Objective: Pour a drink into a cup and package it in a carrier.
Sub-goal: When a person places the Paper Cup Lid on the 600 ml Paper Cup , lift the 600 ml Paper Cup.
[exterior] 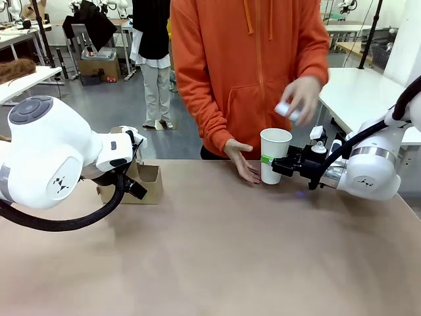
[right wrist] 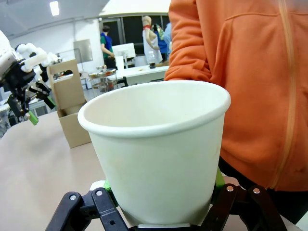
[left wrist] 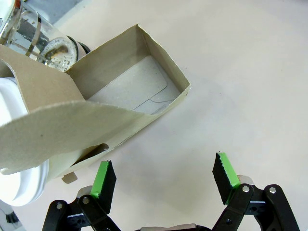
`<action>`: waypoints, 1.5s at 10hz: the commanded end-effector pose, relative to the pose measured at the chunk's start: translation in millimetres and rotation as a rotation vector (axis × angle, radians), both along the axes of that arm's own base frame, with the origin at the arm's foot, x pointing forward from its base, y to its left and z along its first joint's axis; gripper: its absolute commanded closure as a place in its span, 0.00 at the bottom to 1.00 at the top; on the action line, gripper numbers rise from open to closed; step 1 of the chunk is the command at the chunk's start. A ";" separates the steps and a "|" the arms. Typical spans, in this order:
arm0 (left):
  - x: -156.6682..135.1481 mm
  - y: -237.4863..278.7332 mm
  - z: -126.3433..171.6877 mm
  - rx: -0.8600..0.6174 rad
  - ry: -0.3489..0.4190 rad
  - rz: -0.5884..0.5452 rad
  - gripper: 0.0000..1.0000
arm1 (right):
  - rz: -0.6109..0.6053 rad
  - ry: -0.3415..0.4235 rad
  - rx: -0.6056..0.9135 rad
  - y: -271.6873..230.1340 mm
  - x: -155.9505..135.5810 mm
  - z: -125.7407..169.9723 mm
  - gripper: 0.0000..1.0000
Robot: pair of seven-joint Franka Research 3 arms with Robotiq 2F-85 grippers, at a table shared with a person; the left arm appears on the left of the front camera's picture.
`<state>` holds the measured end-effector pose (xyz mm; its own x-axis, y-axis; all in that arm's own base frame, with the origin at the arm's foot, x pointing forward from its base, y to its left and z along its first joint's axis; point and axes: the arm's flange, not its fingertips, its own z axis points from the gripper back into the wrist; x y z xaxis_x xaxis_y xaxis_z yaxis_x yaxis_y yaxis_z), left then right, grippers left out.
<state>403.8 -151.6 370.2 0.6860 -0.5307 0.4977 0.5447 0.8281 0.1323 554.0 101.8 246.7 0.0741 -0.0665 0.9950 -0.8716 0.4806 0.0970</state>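
– Brown table top (exterior: 210, 263), plain and matte, with a busy workshop far behind it. Where is the cup (exterior: 276, 141)?

– Between the fingers of the right gripper (exterior: 274, 161), standing upright on the table. The green pads (exterior: 266, 158) press its wall from two opposite sides, about the middle of the body, so this gripper is closed around it.

– How will it handle, do you think?

– It is thin white paper, so I judge it light and a little soft. The inner wall looks clean and dry, but the bottom is hidden from the wrist camera, so I cannot tell if anything is inside. Too much squeeze would probably make the round mouth oval. The rolled rim is the stiff part, so a hold a little under the rim seems safer once liquid makes it heavier and easier to tip.

– What is around that gripper?

– A person's hand (exterior: 242, 163) is held open just past the fingertips, beside the cup. If it touches the cup, I cannot tell. The other hand (exterior: 301, 97) is above the gripper and holds something small and white.

– And the carrier (left wrist: 103, 67)?

– Well apart from the right gripper and just ahead of the left gripper (left wrist: 163, 175), whose fingers are spread wide with nothing between them. One slot shows a bare cardboard floor. A glass jar (left wrist: 41, 36) stands beyond it.
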 end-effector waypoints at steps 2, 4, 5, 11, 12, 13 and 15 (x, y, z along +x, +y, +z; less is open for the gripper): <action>-0.1 0.2 0.3 -0.002 0.000 0.000 0.00 | 0.001 -0.007 0.004 2.1 -0.9 4.4 0.20; -0.1 0.2 0.3 -0.002 0.000 0.000 0.00 | 0.001 -0.007 0.004 2.1 -0.9 4.4 0.20; -0.1 0.2 0.3 -0.002 0.000 0.000 0.00 | 0.001 -0.007 0.004 2.1 -0.9 4.4 0.20; -0.1 0.2 0.3 -0.002 0.000 0.000 0.00 | 0.001 -0.007 0.004 2.1 -0.9 4.4 0.20; -0.1 0.2 0.3 -0.002 0.000 0.000 0.00 | 0.001 -0.007 0.004 2.1 -0.9 4.4 0.20; -0.1 0.2 0.3 -0.002 0.000 0.000 0.00 | 0.001 -0.007 0.004 2.1 -0.9 4.4 0.20; -0.1 0.2 0.3 -0.002 0.000 0.000 0.00 | 0.001 -0.007 0.004 2.1 -0.9 4.4 0.20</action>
<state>403.8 -151.6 370.2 0.6860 -0.5307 0.4977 0.5447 0.8281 0.1323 553.9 100.5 244.2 0.0787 -0.0647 0.9948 -0.8699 0.4829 0.1002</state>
